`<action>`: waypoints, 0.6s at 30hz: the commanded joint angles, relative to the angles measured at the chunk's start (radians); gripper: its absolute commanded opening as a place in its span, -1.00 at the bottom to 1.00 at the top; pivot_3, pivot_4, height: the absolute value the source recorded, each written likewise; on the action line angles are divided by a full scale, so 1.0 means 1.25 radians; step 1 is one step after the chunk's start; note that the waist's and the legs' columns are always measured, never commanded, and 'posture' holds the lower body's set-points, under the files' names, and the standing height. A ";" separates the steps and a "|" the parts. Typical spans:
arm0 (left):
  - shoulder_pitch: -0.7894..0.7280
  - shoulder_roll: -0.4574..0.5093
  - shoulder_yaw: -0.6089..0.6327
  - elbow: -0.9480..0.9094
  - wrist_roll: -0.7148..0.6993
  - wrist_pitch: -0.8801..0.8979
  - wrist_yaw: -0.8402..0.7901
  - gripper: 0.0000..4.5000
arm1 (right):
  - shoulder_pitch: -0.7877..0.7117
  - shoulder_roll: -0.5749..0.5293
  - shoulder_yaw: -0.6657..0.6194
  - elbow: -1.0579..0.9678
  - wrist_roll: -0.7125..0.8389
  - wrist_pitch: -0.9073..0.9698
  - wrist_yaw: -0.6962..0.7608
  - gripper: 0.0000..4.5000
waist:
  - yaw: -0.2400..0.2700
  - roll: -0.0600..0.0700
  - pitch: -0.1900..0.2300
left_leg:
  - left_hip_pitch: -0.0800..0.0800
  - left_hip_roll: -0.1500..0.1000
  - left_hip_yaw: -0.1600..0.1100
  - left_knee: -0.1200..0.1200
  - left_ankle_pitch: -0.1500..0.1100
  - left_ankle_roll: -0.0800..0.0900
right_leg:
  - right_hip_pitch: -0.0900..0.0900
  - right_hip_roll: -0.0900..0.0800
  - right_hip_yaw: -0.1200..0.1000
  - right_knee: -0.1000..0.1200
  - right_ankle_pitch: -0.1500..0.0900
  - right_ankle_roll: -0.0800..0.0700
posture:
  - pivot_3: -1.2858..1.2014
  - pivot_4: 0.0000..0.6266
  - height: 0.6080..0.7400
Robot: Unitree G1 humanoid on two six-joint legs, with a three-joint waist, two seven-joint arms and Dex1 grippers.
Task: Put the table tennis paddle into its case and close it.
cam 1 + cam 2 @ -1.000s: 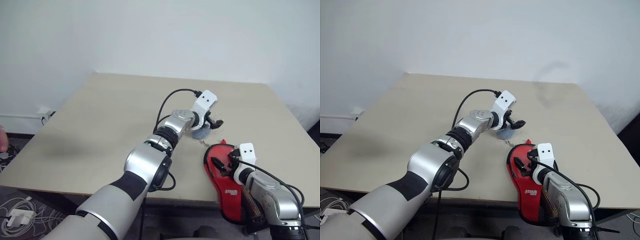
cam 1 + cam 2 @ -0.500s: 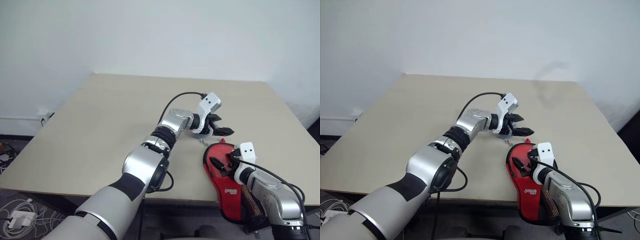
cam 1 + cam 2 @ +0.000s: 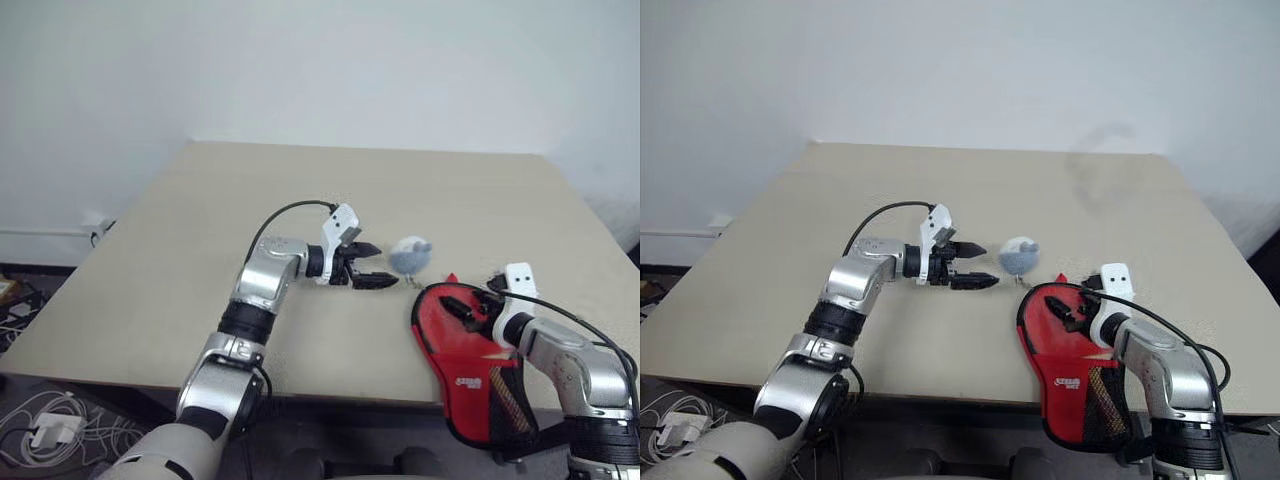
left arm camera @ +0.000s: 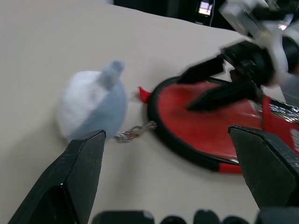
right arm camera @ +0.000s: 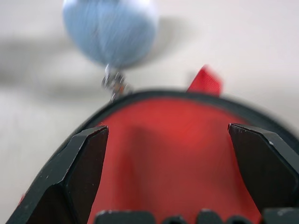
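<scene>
Left claw [image 3: 372, 276]: spread, empty, beside the fluffy keyring [image 3: 410, 256]. Right claw [image 3: 478, 309]: spread, over the case [image 3: 462, 360] at the table [image 3: 150, 260] edge (soft, floppy; likely best gripped by its black rim).

head pair: look down over my table [image 3: 180, 250] from above | left wrist: low, close, faces the fluffy ball [image 4: 91, 105] and case [image 4: 205, 126] | right wrist: nearer still, same ball and case
</scene>
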 commanded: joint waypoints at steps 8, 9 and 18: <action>0.063 -0.105 -0.144 -0.047 0.014 -0.033 0.141 0.98 | -0.098 0.018 -0.061 0.036 0.045 -0.031 -0.032 0.98 | 0.000 0.004 0.000 | 0.000 0.000 0.001 0.000 0.000 0.000 | 0.000 0.000 0.000 0.000 0.000 0.000 | 0.03 -1.00 0.64; 0.064 -0.111 -0.157 -0.037 0.019 -0.046 0.150 0.98 | -0.101 0.019 -0.058 0.039 0.045 -0.031 -0.032 0.98 | 0.000 0.004 0.000 | 0.000 0.000 0.001 0.000 0.000 0.000 | 0.000 0.000 0.000 0.000 0.000 0.000 | 0.03 -1.00 0.64; 0.070 -0.203 -0.287 0.154 0.122 -0.223 0.261 0.98 | -0.186 0.036 -0.012 0.123 0.040 -0.031 -0.030 0.98 | -0.001 0.007 0.000 | 0.000 0.000 0.001 0.000 0.000 0.000 | 0.000 0.000 0.000 0.000 0.000 0.000 | 0.03 -1.00 0.64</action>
